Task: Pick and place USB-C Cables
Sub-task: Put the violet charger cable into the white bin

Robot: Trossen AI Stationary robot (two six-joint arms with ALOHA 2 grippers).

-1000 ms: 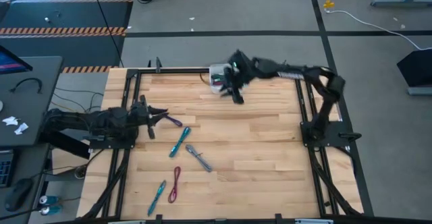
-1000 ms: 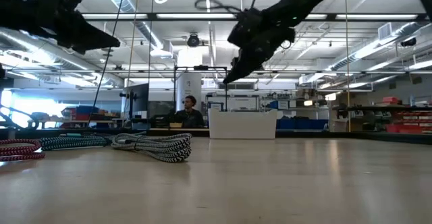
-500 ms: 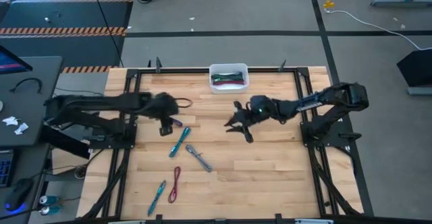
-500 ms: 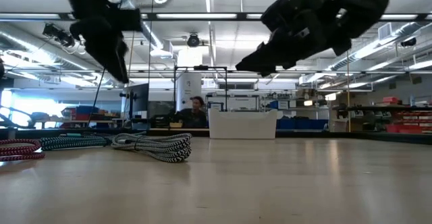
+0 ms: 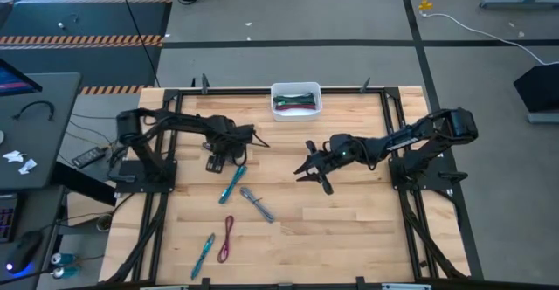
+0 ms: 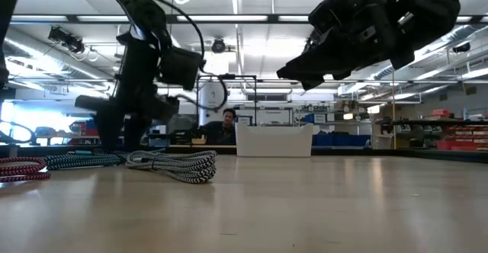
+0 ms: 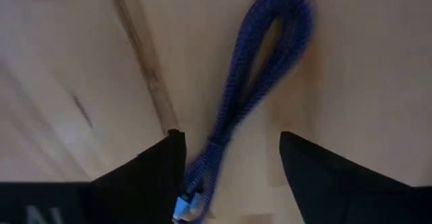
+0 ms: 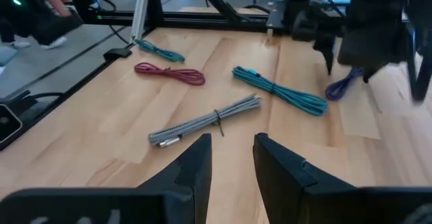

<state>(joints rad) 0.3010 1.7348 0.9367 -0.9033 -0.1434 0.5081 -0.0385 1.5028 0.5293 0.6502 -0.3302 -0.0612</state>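
Observation:
A purple cable bundle (image 7: 260, 82) lies flat on the wooden table at the left, also seen in the right wrist view (image 8: 344, 86). My left gripper (image 7: 233, 177) points down over it, open, one finger on each side of its connector end; it also shows in the high view (image 5: 220, 159). My right gripper (image 5: 310, 169) is open and empty above the table's middle. On the table lie a teal cable (image 5: 232, 183), a grey cable (image 5: 257, 203), a maroon cable (image 5: 227, 238) and a second teal cable (image 5: 203, 253).
A white bin (image 5: 295, 100) holding several cables stands at the middle of the far edge. Black frame rails run along the table's left and right sides. The wood to the right of the cables is bare. A person sits in the room beyond the table (image 6: 226, 127).
My left gripper has tipped to point down and come down over the purple cable. My right gripper has gone from the white bin at the far edge toward the table's middle and stays open.

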